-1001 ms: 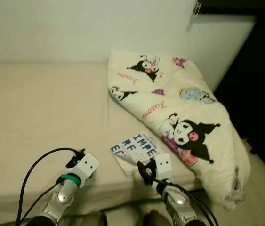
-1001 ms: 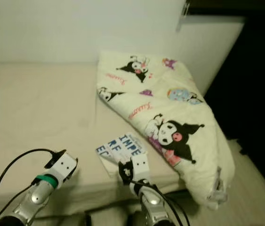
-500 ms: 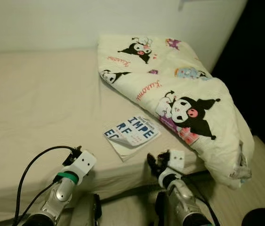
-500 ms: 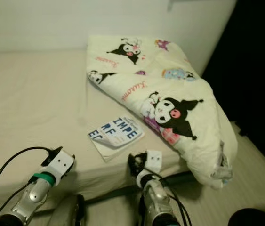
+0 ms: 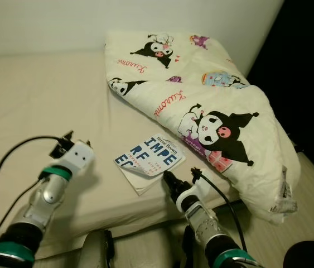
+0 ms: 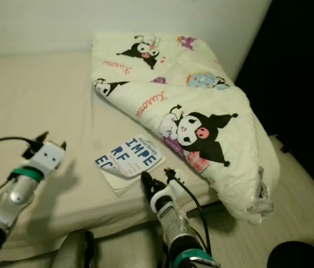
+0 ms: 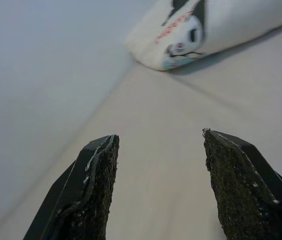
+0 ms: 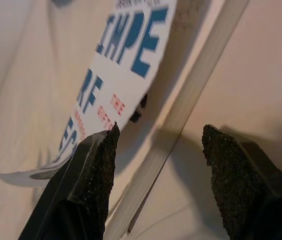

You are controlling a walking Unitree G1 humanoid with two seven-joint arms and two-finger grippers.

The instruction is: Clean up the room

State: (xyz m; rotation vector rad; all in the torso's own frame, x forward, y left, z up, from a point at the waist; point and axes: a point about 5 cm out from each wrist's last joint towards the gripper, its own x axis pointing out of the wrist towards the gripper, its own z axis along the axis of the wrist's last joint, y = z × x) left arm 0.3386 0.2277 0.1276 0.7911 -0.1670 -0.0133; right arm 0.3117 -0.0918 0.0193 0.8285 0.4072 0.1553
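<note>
As your right gripper (image 5: pixel 178 180) hovered open-jawed beside the book (image 5: pixel 150 162) on the bed (image 5: pixel 28 106), you needed to advance and clamp its edge, with the left gripper (image 5: pixel 74 138) likewise open-jawed.

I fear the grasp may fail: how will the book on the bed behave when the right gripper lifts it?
The book looks thin, so probably light. Its front cover curls upward, so it will likely flop open. The right gripper, open beside its edge, may catch only that cover.

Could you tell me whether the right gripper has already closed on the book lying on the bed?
No, the right gripper is open, its fingers apart just short of the book.
</note>
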